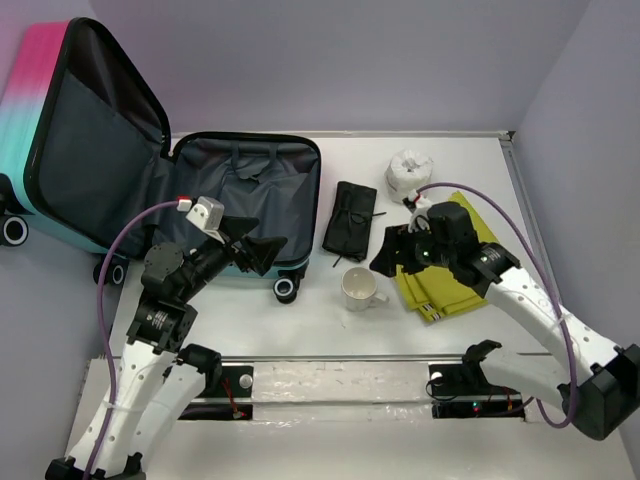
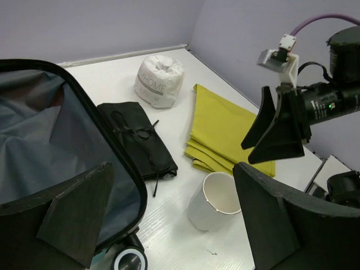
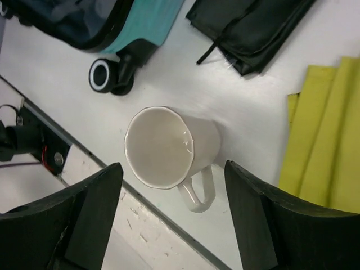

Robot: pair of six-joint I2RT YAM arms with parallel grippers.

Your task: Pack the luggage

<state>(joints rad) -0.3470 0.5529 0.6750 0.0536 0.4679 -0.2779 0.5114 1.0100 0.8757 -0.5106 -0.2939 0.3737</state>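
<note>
The luggage (image 1: pixel 245 185) lies open at the table's left. Its grey-lined base is flat and its pink-to-teal lid (image 1: pixel 60 130) stands up; nothing shows inside it. My left gripper (image 1: pixel 262 253) hovers open and empty over the base's near right corner; the left wrist view shows it (image 2: pixel 174 219) between the suitcase rim (image 2: pixel 121 169) and a white mug (image 2: pixel 216 199). My right gripper (image 1: pixel 392 253) is open and empty just right of the mug (image 1: pixel 360 290). In the right wrist view its jaws (image 3: pixel 174 211) are spread above the mug (image 3: pixel 163 146).
A black tied pouch (image 1: pixel 349 220) lies right of the luggage. A folded yellow cloth (image 1: pixel 450 285) lies under the right arm. A wrapped paper roll (image 1: pixel 410 170) stands behind it. A suitcase wheel (image 1: pixel 287 290) sits near the mug. A metal rail (image 1: pixel 340 380) runs along the front edge.
</note>
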